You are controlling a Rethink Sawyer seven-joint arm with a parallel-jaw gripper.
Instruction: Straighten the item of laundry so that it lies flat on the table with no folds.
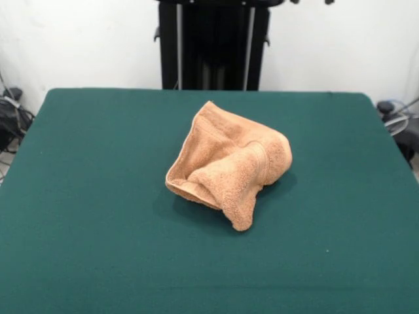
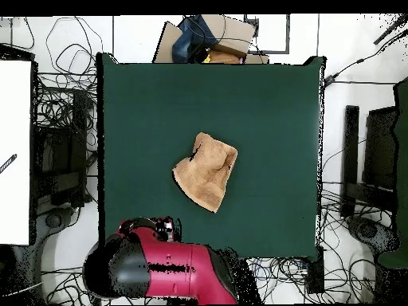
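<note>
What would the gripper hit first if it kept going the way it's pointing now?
Probably bare table near the robot's edge: the gripper seems to point down there, though its aim is unclear. The towel lies apart, mid-table.

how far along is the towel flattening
Nothing looks done yet: the towel sits crumpled near the middle of the table, folded over itself with one corner poking toward the camera. Nothing is in hand either; the arm is drawn back to the robot's edge of the table and its gripper is visible over that edge. The whole unfolding and spreading is left.
</note>
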